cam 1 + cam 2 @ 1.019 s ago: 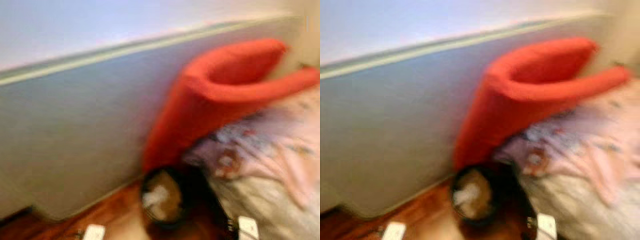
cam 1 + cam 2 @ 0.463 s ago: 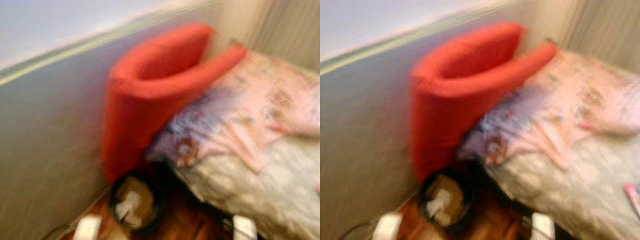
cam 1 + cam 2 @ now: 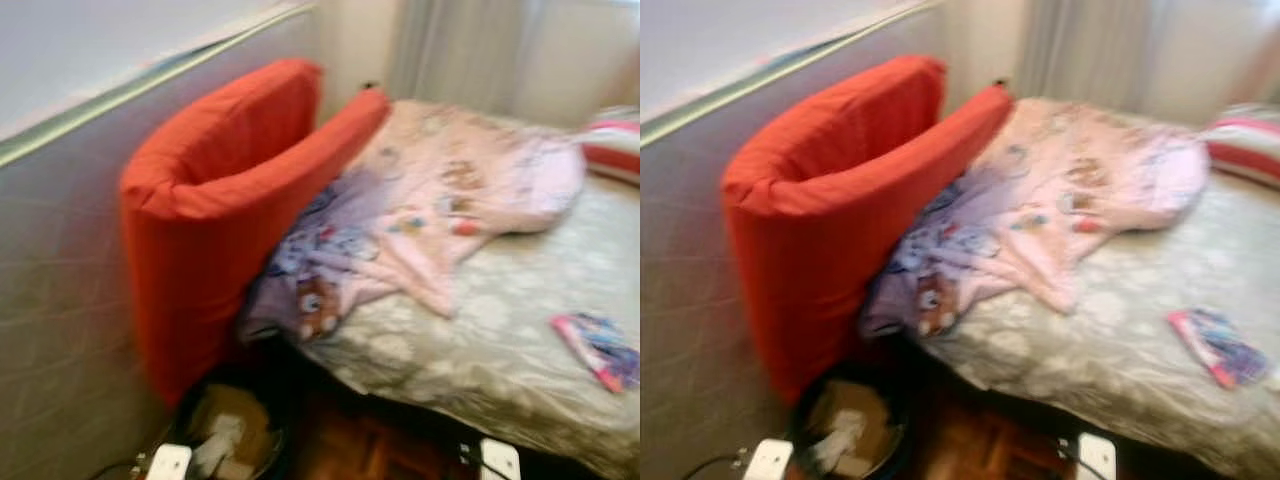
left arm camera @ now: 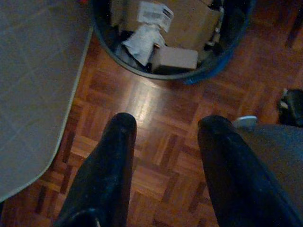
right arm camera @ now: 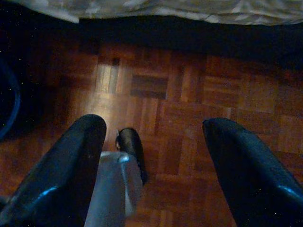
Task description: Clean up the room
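Observation:
A bed (image 3: 500,340) with a pale patterned cover carries a crumpled pink and lilac blanket (image 3: 420,210) and a small colourful item (image 3: 600,350) near its right edge. A dark round bin (image 3: 230,435) holding cardboard and paper stands on the floor at the bed's corner, and the bin (image 4: 175,42) lies just ahead of my left gripper (image 4: 163,127). That gripper hangs open over the parquet with nothing between its fingers. My right gripper (image 5: 154,130) also hangs open above bare parquet beside the bed's edge (image 5: 156,9).
A large red cushion (image 3: 220,210) leans on a grey quilted mattress stood on its side left of the bed. A striped pillow (image 3: 615,140) lies at the far right, with curtains (image 3: 470,50) behind. A cable runs from my left arm.
The whole picture has swung: the camera turned right, so the cushion and bin slid left and more of the bed, the striped pillow and the curtains came into view.

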{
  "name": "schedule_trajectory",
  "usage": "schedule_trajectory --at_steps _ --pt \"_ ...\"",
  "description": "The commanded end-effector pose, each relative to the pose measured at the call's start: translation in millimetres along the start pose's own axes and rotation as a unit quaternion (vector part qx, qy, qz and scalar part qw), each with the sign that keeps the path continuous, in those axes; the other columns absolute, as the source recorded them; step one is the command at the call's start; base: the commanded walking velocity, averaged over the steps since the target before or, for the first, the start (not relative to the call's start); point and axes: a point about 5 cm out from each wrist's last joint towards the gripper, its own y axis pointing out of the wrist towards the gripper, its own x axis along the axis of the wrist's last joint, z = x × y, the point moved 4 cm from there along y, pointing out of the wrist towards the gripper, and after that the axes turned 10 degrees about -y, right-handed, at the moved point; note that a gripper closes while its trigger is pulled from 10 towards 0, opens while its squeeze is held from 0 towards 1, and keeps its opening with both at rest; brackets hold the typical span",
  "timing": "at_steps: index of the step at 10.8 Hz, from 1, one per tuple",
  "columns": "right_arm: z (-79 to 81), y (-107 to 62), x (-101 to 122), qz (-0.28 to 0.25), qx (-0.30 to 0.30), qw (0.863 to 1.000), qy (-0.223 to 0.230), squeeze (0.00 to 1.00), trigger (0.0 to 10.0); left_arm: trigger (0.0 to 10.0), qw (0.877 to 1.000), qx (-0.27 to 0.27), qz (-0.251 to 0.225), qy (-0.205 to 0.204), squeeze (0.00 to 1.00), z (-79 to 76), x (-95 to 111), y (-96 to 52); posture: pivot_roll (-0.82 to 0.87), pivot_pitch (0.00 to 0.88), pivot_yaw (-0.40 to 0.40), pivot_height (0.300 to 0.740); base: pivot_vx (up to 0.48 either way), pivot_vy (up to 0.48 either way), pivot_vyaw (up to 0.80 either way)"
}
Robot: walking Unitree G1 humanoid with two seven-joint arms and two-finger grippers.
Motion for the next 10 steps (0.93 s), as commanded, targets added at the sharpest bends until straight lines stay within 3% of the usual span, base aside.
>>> schedule_trajectory --at_steps 1,2,4,5,6,8,10 --pt "-6.2 -0.9 0 -0.009 -0.020 1.000 0.003 0.00 10.0 10.0 1.000 0.001 0.010 -0.008 0.00 -0.4 -6 -0.7 0.16 0.029 -0.013 0.740 0.000 0.000 -0.70" --pt "-12.7 -2.1 8 -0.041 -0.052 0.998 0.016 0.00 10.0 10.0 1.000 -0.003 0.009 -0.004 0.00 -4.1 -4 0.2 0.15 0.030 -0.005 0.740 0.000 0.000 0.00" --pt "-14.2 -4.1 20 -0.088 -0.058 0.994 0.008 0.00 10.0 10.0 1.000 -0.012 0.012 0.011 0.00 -12.4 -6 0.9 0.14 0.018 0.001 0.740 0.000 0.000 0.00" --pt "-21.7 -7.5 90 -0.196 -0.072 0.978 -0.021 0.00 10.0 10.0 1.000 -0.013 0.013 0.012 0.00 -15.3 -7 1.1 0.14 0.003 -0.002 0.740 0.000 0.000 0.00" --pt "-20.3 -12.6 113 -0.242 -0.073 0.966 -0.055 0.00 10.0 10.0 1.000 -0.015 0.013 0.013 0.00 -18.4 -7 1.4 0.14 0.000 -0.004 0.740 0.000 0.000 0.00" --pt "-18.9 -28.3 142 -0.338 -0.075 0.936 -0.065 0.00 10.0 10.0 1.000 -0.020 0.010 0.019 0.00 -23.5 -3 2.5 0.14 0.000 -0.015 0.740 0.000 0.000 0.00" --pt "-18.9 -40.4 149 -0.391 -0.075 0.915 -0.064 0.00 10.0 10.0 1.000 -0.014 0.001 0.007 0.00 -21.2 3 3.4 0.16 0.000 -0.037 0.740 0.000 0.000 0.00"
